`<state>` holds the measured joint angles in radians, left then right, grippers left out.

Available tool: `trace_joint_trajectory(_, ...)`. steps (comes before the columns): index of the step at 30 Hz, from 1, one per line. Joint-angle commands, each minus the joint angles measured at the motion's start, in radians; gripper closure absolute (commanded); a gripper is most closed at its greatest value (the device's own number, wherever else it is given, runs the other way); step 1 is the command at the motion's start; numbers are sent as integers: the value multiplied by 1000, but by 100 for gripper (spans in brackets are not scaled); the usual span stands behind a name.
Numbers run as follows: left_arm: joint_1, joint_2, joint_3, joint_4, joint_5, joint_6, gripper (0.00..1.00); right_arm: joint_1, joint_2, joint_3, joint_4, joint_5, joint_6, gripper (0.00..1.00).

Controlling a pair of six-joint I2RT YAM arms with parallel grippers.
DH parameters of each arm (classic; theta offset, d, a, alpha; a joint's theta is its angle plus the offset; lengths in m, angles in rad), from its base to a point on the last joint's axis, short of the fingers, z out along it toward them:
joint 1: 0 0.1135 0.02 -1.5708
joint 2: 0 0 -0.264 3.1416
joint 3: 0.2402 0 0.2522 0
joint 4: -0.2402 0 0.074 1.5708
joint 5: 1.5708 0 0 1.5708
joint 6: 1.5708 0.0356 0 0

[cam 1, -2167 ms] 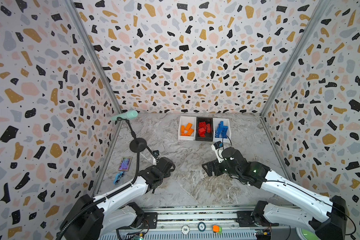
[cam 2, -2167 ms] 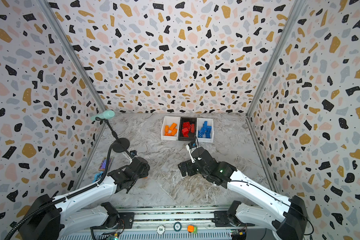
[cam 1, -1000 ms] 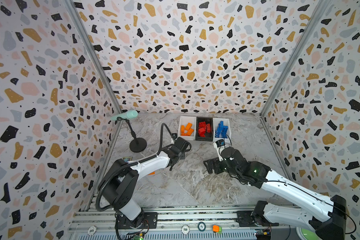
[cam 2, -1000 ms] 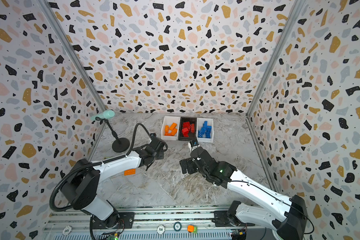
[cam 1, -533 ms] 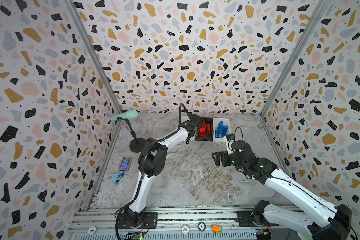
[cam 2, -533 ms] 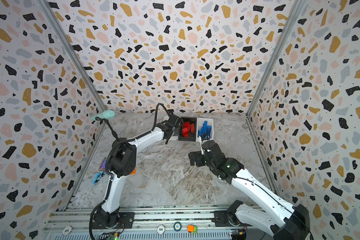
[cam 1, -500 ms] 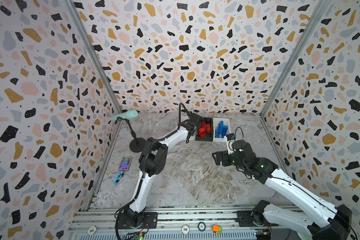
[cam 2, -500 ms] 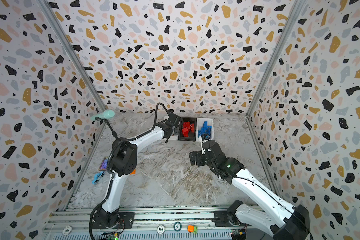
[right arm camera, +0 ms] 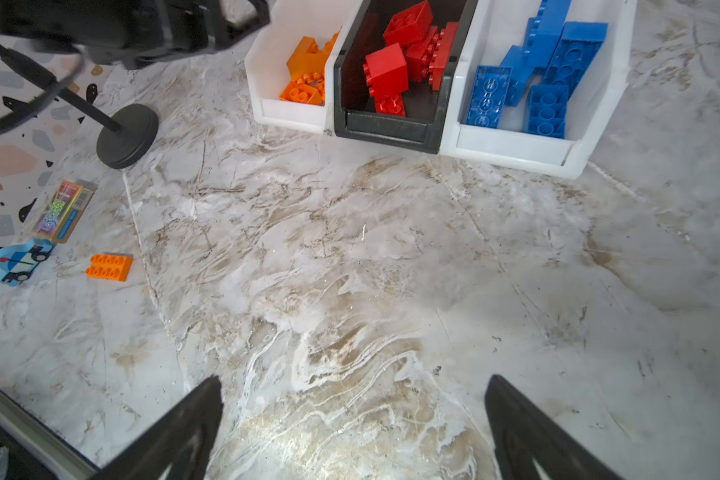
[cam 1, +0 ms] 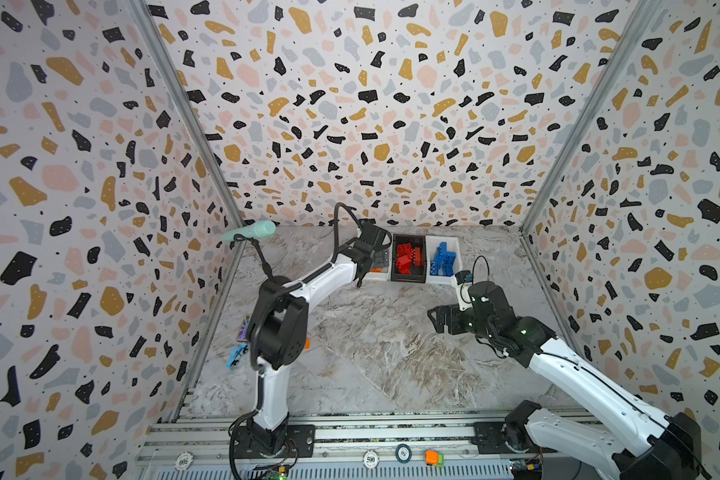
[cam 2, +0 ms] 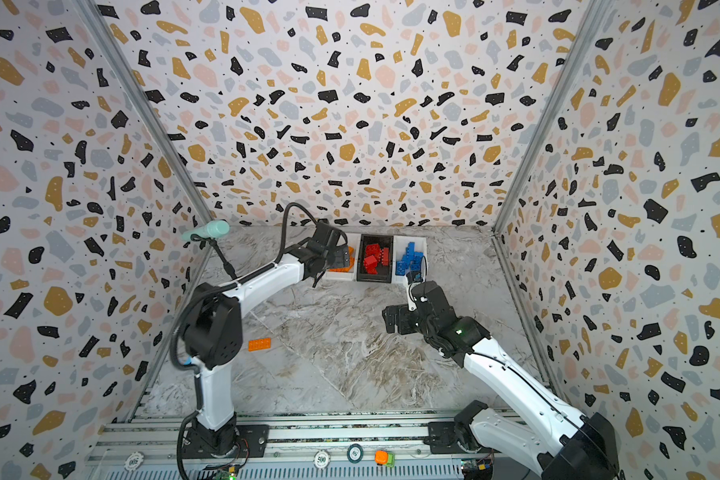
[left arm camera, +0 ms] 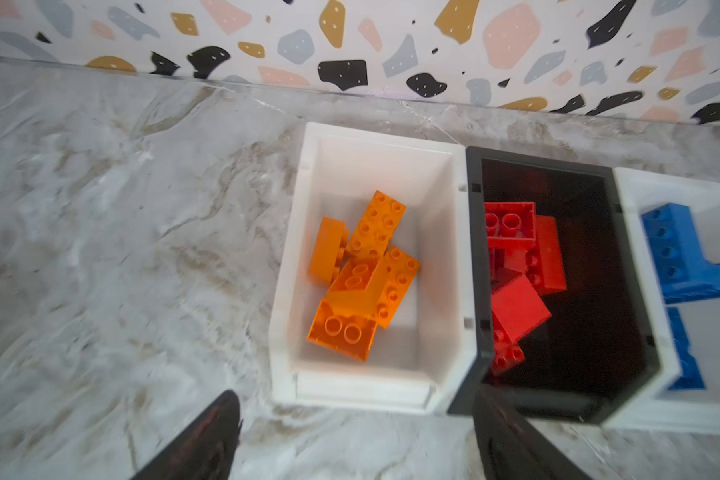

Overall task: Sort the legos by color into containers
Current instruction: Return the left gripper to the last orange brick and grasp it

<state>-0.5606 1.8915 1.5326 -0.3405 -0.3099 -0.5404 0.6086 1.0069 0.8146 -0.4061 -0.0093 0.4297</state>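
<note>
Three containers stand in a row at the back wall. The left white bin (left arm camera: 285,291) holds several orange legos (left arm camera: 375,232). The black bin (left arm camera: 474,266) holds red legos (left arm camera: 520,307), and the right white bin (right arm camera: 516,147) holds blue legos (right arm camera: 545,108). My left gripper (left arm camera: 355,395) hangs open above the front of the orange bin (cam 2: 341,274) with nothing between its fingers; in both top views it (cam 1: 377,259) covers most of that bin. One orange lego (cam 2: 259,344) lies alone on the table at the left (right arm camera: 109,267). My right gripper (right arm camera: 354,381) is open and empty over bare table in front of the blue bin (cam 1: 443,320).
A microphone stand with a black round base (right arm camera: 127,135) and teal head (cam 1: 250,232) is at the back left. A light-blue toy car (right arm camera: 19,259) and a shiny card packet (right arm camera: 63,210) lie by the left wall. An orange-and-green cube (cam 1: 433,457) sits on the front rail.
My left arm has swung from mid-table to the back, over the orange bin, and its jaws have opened there. My right gripper has drifted back and right, still open.
</note>
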Motion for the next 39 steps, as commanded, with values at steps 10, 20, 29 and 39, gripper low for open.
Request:
trace_joint_trajectory(10,-59,-772,-938,-2,-272,-706,16,10,-10,-34,100,-131,-38,1)
trace_joint_trajectory(20,-27,-842,-1007,-127,-327,-900,17,16,-53,-78,114,-126,-33,1)
trace_joint_trajectory(29,110,-683,-1000,-15,-142,-963,22,12,-85,-105,92,-77,-44,1)
trace_joint_trajectory(39,185,-573,-977,6,-46,-995,20,-31,-103,-143,104,-82,-53,1)
